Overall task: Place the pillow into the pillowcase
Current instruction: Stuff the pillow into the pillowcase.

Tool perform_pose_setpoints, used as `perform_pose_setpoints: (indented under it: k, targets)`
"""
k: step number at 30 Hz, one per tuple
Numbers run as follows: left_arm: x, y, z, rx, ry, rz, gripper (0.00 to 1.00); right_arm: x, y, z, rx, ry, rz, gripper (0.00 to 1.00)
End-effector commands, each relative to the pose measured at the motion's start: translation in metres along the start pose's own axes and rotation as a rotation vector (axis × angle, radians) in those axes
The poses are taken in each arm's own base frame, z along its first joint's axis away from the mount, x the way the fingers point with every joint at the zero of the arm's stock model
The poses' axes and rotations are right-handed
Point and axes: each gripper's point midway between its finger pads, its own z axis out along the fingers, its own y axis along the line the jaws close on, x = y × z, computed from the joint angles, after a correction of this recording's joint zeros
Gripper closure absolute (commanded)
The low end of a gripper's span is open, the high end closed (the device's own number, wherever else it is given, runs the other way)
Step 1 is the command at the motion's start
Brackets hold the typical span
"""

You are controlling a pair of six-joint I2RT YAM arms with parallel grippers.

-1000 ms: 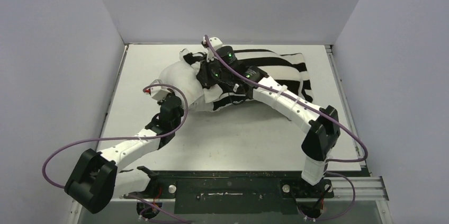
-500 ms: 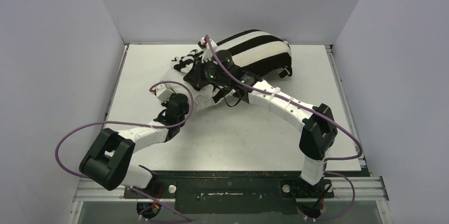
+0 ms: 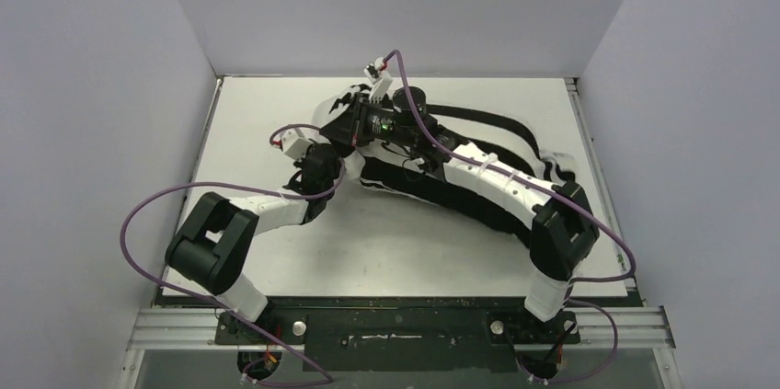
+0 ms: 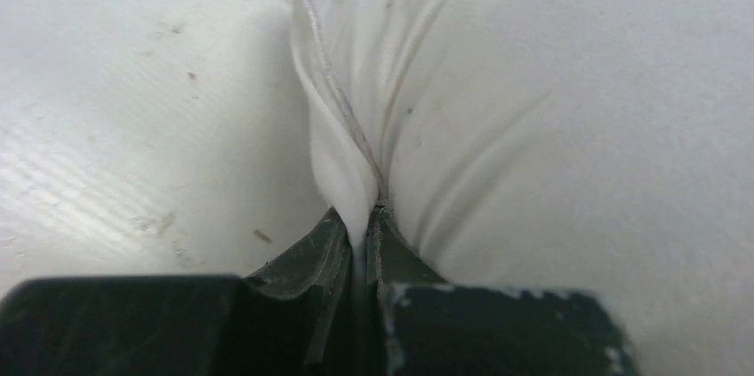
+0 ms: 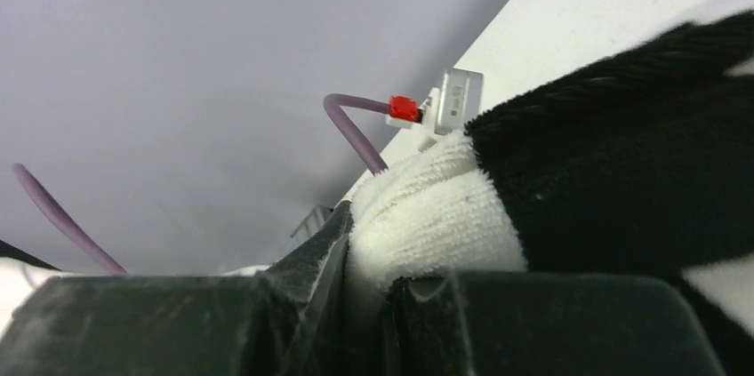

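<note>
On the tabletop, my left fingers pinch the pillow, anchoring it (right fingers clamp pillowcase, to draw over).

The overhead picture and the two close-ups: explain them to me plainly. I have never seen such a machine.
These are two robot arms bolted at the near edge of a white table. The overhead picture looks down from behind them: left arm on the left, right arm on the right. Each close-up comes from a camera on one wrist, looking out past that arm's tip. On the table lie a plain white pillow and, to its right, a black-and-white striped pillowcase; the arms hide how far the pillow is inside. The left gripper is shut on a fold of the pillow; the right gripper is shut on the pillowcase's fluffy edge.
</note>
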Motion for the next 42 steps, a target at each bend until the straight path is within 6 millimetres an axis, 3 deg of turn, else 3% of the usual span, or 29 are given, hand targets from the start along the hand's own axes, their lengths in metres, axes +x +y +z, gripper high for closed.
perform_pose_setpoints:
  k: [1,5,8,11,14,19,21,23,25,26,28,32,33,37,42]
  targets:
    - [0.02,-0.109,-0.022,0.258,0.055,-0.102,1.0,-0.029,0.167,-0.013,-0.596,-0.032,-0.118,1.0]
    - [0.03,-0.111,-0.025,0.263,0.075,-0.105,1.0,-0.034,0.166,0.002,-0.607,-0.04,-0.096,1.0]
    - [0.031,-0.092,-0.032,0.248,0.085,-0.116,1.0,-0.045,0.161,0.004,-0.594,-0.05,-0.128,1.0]
    - [0.004,-0.066,-0.039,0.216,0.037,-0.101,1.0,-0.069,0.125,-0.004,-0.499,-0.084,-0.139,1.0]
    - [-0.039,-0.042,-0.048,0.186,-0.037,-0.114,1.0,-0.103,0.084,-0.009,-0.353,-0.121,-0.188,1.0]
    - [-0.077,-0.029,-0.065,0.188,-0.099,-0.105,1.0,-0.135,0.026,-0.001,-0.164,-0.08,-0.281,1.0]
    - [-0.075,-0.032,-0.073,0.22,-0.086,-0.097,1.0,-0.134,-0.002,0.003,-0.028,-0.039,-0.35,1.0]
    - [-0.056,-0.04,-0.083,0.28,-0.036,-0.079,1.0,-0.121,-0.031,0.002,0.063,0.021,-0.368,1.0]
    - [-0.035,-0.043,-0.092,0.326,0.017,-0.041,1.0,-0.103,-0.042,-0.004,0.059,0.059,-0.362,1.0]
    - [-0.028,-0.041,-0.094,0.338,0.037,-0.021,0.96,-0.095,-0.046,-0.007,0.048,0.07,-0.366,1.0]
    - [-0.018,-0.04,-0.098,0.364,0.101,0.023,0.78,-0.088,-0.056,-0.015,0.049,0.083,-0.394,1.0]
    - [-0.026,-0.058,-0.128,0.464,0.201,0.139,0.46,-0.087,-0.092,-0.047,0.061,0.106,-0.381,1.0]
    - [-0.028,-0.064,-0.14,0.506,0.231,0.175,0.43,-0.088,-0.099,-0.056,0.068,0.106,-0.374,1.0]
    - [-0.045,-0.082,-0.183,0.678,0.254,0.356,0.41,-0.095,-0.105,-0.079,0.072,0.105,-0.38,1.0]
    - [-0.083,-0.107,-0.22,0.815,0.211,0.601,0.4,-0.095,-0.093,-0.086,0.034,0.113,-0.388,1.0]
